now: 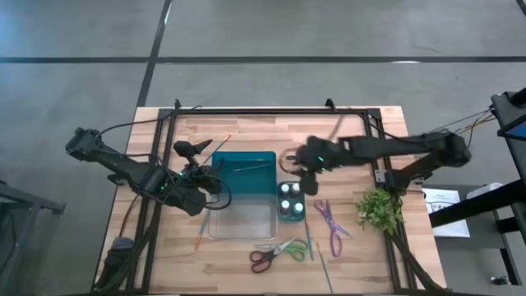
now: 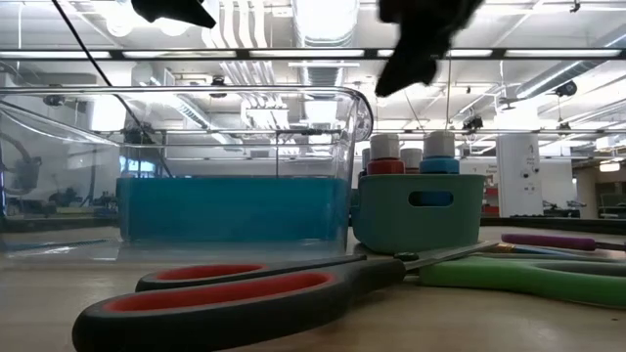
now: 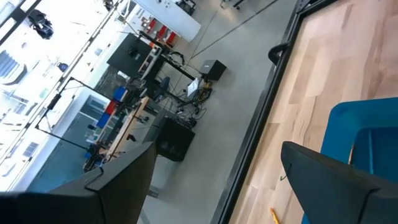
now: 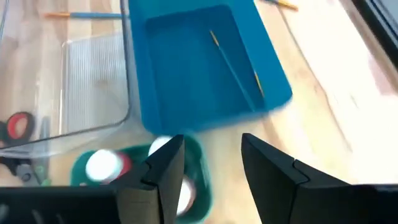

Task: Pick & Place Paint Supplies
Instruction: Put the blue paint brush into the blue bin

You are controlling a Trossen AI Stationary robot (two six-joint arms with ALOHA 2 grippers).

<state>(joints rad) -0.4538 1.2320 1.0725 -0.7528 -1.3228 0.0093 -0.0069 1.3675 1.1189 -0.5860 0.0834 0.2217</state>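
Fingers of the right gripper (image 1: 306, 182) stood apart and empty at frame centre, above white-capped paint bottles (image 1: 289, 201) in a small teal cup (image 1: 290, 216). Left gripper (image 1: 215, 182), fingers wide, hovered centre-left beside the blue tray (image 1: 246, 170).

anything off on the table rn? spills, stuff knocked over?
No spill or damage shows. The paint bottles stand upright in the small teal cup, and two brushes lie in the blue tray. Untidy only: three scissors and a few brushes lie loose on the table.
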